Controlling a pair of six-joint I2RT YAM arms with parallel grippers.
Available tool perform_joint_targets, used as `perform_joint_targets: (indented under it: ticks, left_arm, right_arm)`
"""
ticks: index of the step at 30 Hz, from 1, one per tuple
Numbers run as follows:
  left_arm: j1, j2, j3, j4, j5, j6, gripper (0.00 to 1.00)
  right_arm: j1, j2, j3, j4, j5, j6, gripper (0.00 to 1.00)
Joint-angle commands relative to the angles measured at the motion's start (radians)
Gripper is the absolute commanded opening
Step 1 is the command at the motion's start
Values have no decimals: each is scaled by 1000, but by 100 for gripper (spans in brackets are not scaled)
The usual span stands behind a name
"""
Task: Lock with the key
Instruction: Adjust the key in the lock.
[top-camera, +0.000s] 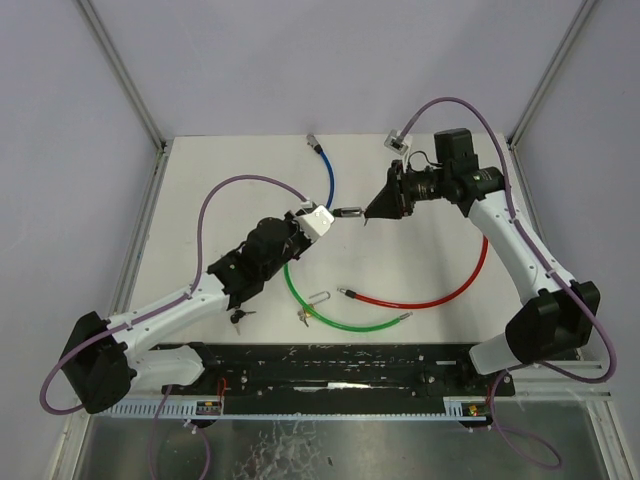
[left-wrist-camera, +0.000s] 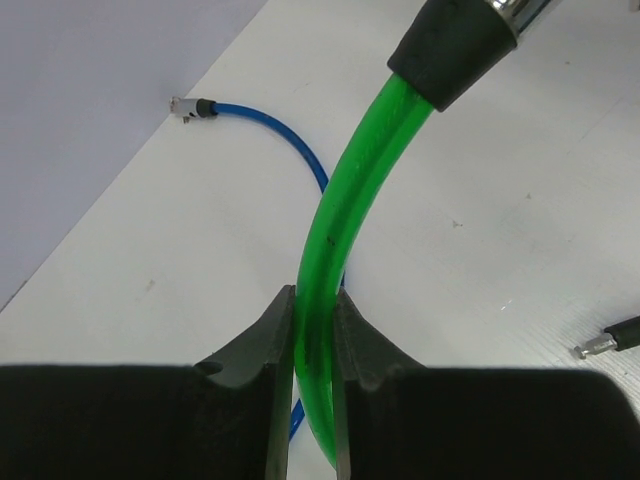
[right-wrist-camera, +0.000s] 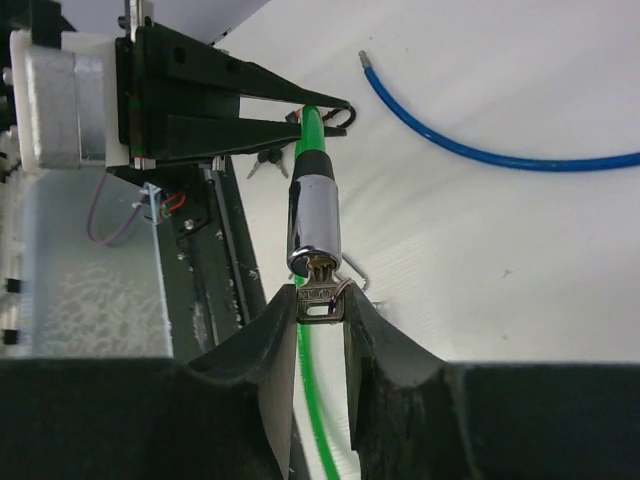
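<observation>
Two arms meet near the middle of the table (top-camera: 430, 250) in the top view: the left gripper (top-camera: 322, 222) reaches in from 7 o'clock and the right gripper (top-camera: 368, 213) from 3 o'clock, with the chrome lock cylinder (top-camera: 348, 212) bridging them. The green cable (top-camera: 340, 323) loops away toward 6 o'clock, a red cable (top-camera: 445, 295) lies at its 3 o'clock side, a blue cable (top-camera: 329, 178) runs toward 12, and loose keys (top-camera: 240, 316) rest beside the left arm. From the left wrist, the left fingers (left-wrist-camera: 260, 350) are clamped tight on the green cable, which arches toward 1 o'clock into a black collar (left-wrist-camera: 450, 45). From the right wrist, the right fingers (right-wrist-camera: 270, 350) pinch the head of the key (right-wrist-camera: 320, 300), whose blade sits in the cylinder's end, directly at 12 o'clock above it.
</observation>
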Motion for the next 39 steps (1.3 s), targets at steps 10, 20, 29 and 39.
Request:
perform_joint_targets:
  ticks: [10,20,29,39]
  left_arm:
    - [-9,-15,-15,173,-43,24,1]
    - [0,-44,-34,176,-13,12,1]
    - [1,-36,-14,149,49,-12,0]
    - [2,-34,-1,134,81,-24,1]
  right_arm:
    - [16,154,128,-112,-195,364,20]
    - [-60,57,211,-153,-68,79,70]
    - [-62,-188,-32,-48,-115,-604,73]
    - [-25,-184,-107,59,-77,-651,56]
